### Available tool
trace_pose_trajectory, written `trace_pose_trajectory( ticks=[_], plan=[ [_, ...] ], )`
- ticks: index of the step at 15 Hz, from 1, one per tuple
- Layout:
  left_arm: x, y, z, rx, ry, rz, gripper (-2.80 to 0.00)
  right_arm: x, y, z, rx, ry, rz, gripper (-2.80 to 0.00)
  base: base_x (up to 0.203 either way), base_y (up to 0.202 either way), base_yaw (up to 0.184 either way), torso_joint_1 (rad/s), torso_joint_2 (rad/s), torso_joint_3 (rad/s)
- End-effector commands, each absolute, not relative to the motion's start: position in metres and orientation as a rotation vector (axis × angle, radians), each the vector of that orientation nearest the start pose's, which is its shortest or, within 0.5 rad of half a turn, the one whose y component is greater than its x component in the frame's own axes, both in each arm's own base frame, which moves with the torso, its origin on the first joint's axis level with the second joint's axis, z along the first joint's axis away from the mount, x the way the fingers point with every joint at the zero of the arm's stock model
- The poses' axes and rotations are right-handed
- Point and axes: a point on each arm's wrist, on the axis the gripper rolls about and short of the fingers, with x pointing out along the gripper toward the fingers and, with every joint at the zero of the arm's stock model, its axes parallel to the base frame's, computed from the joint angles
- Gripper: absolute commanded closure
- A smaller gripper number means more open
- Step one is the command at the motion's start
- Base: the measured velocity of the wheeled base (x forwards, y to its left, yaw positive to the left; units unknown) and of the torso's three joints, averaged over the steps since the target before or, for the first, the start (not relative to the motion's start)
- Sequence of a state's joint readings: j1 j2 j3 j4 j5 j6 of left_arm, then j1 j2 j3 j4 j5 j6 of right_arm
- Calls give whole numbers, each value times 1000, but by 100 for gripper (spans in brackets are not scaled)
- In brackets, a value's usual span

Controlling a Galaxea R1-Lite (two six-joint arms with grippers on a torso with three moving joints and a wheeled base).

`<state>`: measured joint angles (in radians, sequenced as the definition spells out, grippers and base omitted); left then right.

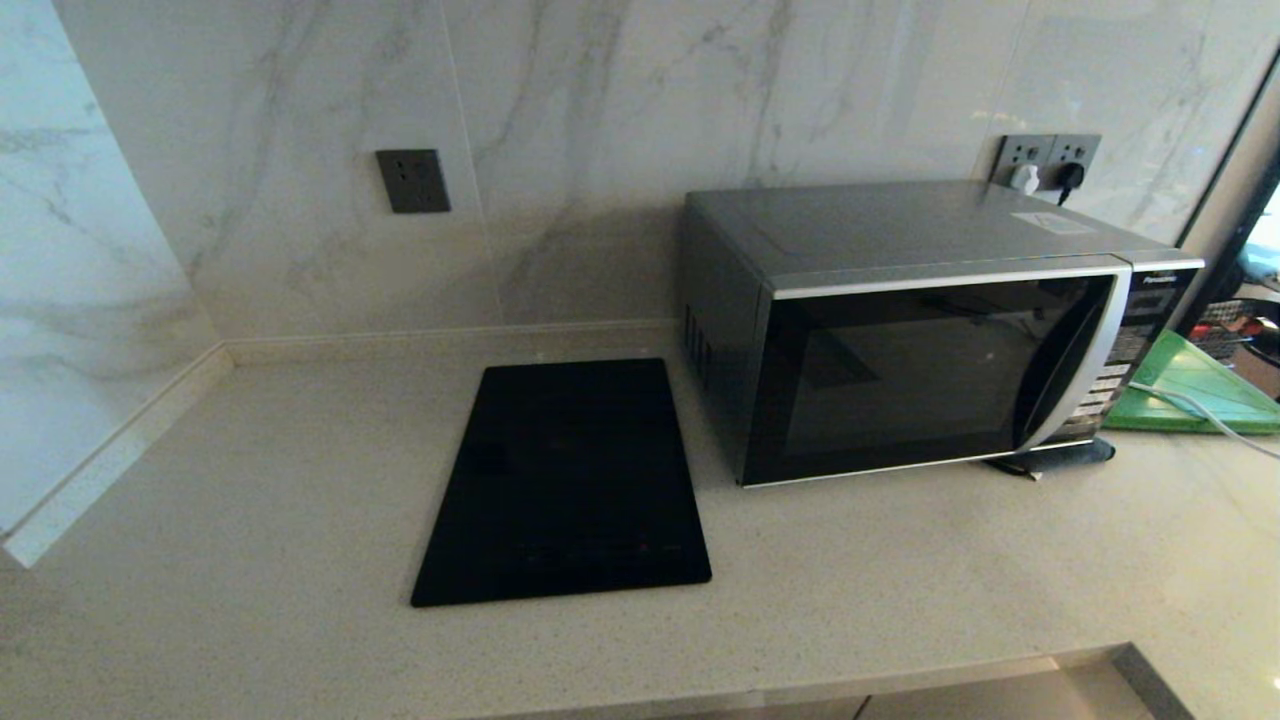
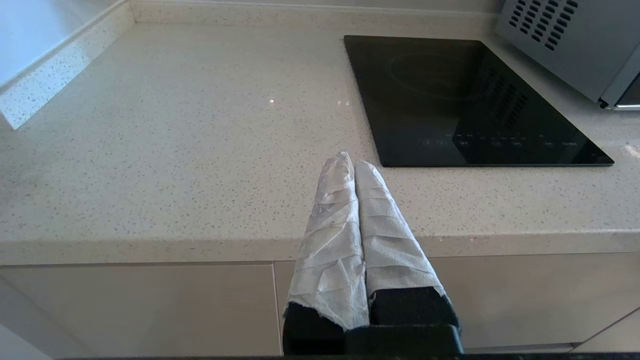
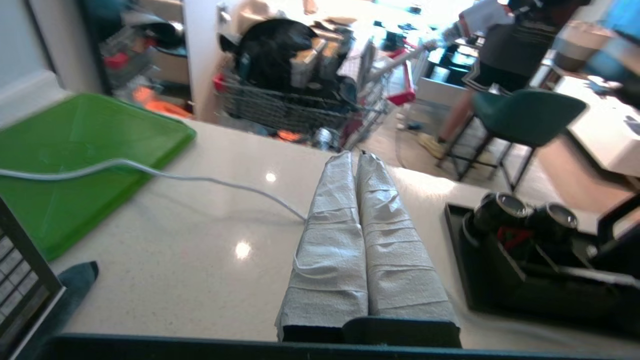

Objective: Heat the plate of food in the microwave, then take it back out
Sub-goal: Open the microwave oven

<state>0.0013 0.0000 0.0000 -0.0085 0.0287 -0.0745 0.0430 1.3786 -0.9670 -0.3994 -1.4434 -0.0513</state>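
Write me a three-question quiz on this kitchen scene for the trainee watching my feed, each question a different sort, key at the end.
1. True or false: the microwave door stands open.
2. Multiple choice: what lies on the counter directly beside the microwave's vented side? A) a black glass cooktop B) a green board C) a purple plate
3. Short answer: how are the fingers of the left gripper and the right gripper set, and do they hold anything?

Key:
1. False; the door is closed.
2. A.
3. Both pairs are pressed together, holding nothing. No plate of food shows in any view.
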Motion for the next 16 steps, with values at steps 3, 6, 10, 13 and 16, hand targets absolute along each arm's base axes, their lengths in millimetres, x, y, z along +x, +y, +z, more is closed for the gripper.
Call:
trace_pose_trajectory(
  ticks=[3, 6, 10, 13, 16],
  plan=[
    [-23, 1, 76, -75, -9, 30, 0, 257, -2, 257, -136, 132, -1414, 0, 0, 0, 0, 0, 0, 0],
    [-23, 1, 76, -75, -9, 30, 0, 270, 2, 246, -155, 148, -1408, 0, 0, 0, 0, 0, 0, 0],
    [-23, 1, 76, -75, -9, 30, 0, 269, 1, 228, -214, 205, -1403, -164, 0, 0, 0, 0, 0, 0],
    [-23, 1, 76, -75, -9, 30, 0, 284, 6, 229, -200, 190, -1394, -280, 0, 0, 0, 0, 0, 0],
    [-23, 1, 76, -75, -9, 30, 0, 320, 14, 216, -119, 111, -1385, -280, 0, 0, 0, 0, 0, 0]
  ],
)
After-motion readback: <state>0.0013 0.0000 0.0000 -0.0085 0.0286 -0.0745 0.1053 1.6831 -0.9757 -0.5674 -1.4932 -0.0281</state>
